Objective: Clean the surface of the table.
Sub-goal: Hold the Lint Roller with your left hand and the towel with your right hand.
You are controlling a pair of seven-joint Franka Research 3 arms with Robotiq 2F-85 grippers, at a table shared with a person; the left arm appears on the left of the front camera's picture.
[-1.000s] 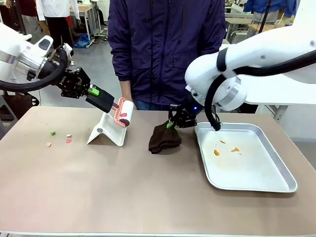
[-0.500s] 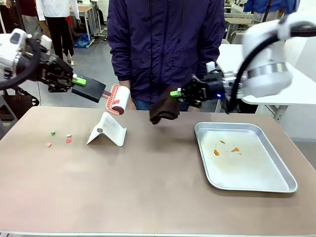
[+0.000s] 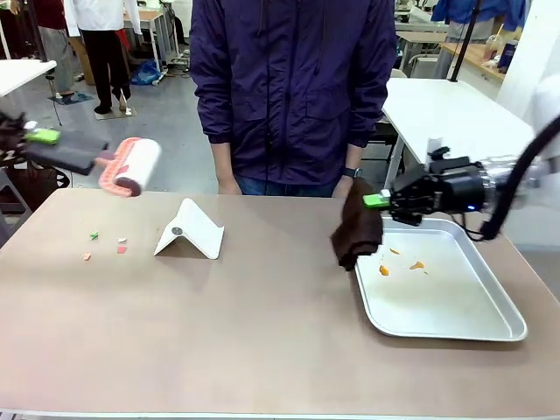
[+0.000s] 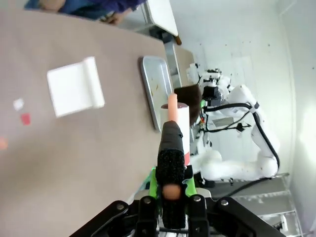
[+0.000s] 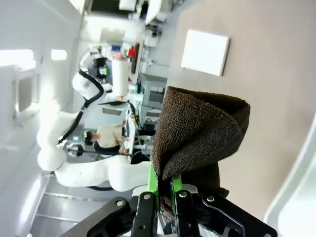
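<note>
Worktop (image 3: 262,341) first: the broad brownish-tan slab spreads across the front view, from our near edge to the person (image 3: 293,87) at the far side. We judge it heavy, stiff and smooth, so it needs no gripping. We would work it by pressing tools flat against the top. Small coloured scraps (image 3: 105,245) lie near its left end, not far from a white folded stand (image 3: 191,230). A silver tray (image 3: 490,331) with orange crumbs (image 3: 399,260) rests on its right part. Our right pincer (image 3: 378,200) is clamped tight on a dark brown cloth (image 3: 356,234), which hangs by the tray's left rim. Our left pincer (image 4: 170,192) is closed round the black handle of a lint roller (image 3: 131,166), held in the air past the far-left corner, well apart from the scraps.
</note>
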